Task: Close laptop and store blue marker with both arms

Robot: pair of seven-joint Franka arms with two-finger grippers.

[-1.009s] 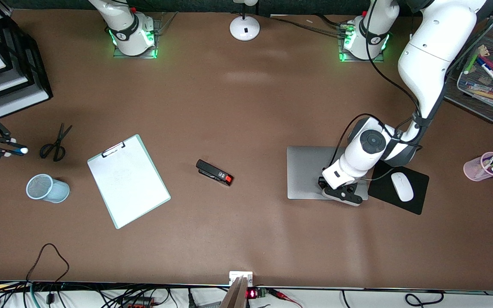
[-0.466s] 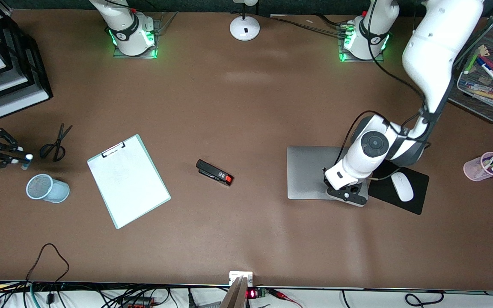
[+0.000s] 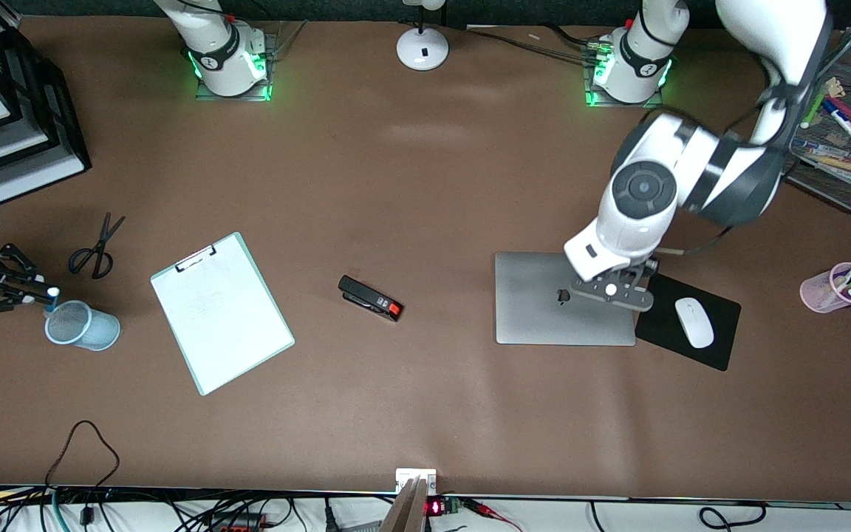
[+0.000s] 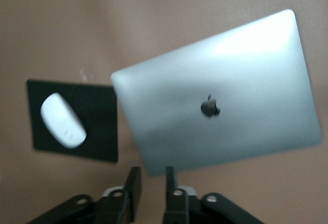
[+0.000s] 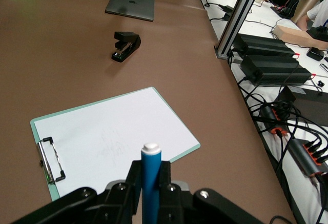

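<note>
The silver-grey laptop (image 3: 536, 318) lies shut on the table, its dark apple logo facing up (image 4: 210, 106). My left gripper (image 3: 612, 293) hangs above the lid's edge beside the mouse pad. It is open by a narrow gap with nothing between the fingers (image 4: 152, 183). Toward the right arm's end of the table, my right gripper (image 3: 32, 292) is shut on the blue marker (image 3: 49, 294). The marker's white end sticks out past the fingertips (image 5: 151, 170). The other end hangs just at the rim of a light-blue mesh cup (image 3: 86, 326).
A black mouse pad (image 3: 721, 325) with a white mouse (image 3: 694, 322) lies beside the laptop. A clipboard (image 3: 220, 310), stapler (image 3: 370, 298) and scissors (image 3: 97, 247) lie mid-table. A pink pen cup (image 3: 835, 290), mesh tray (image 3: 839, 185), black paper trays (image 3: 19, 125) and lamp base (image 3: 422, 48) line the edges.
My left gripper has risen off the laptop lid, drawn back toward the arms' bases, and its jaws have parted. The right gripper has carried the marker down toward the mesh cup's rim.
</note>
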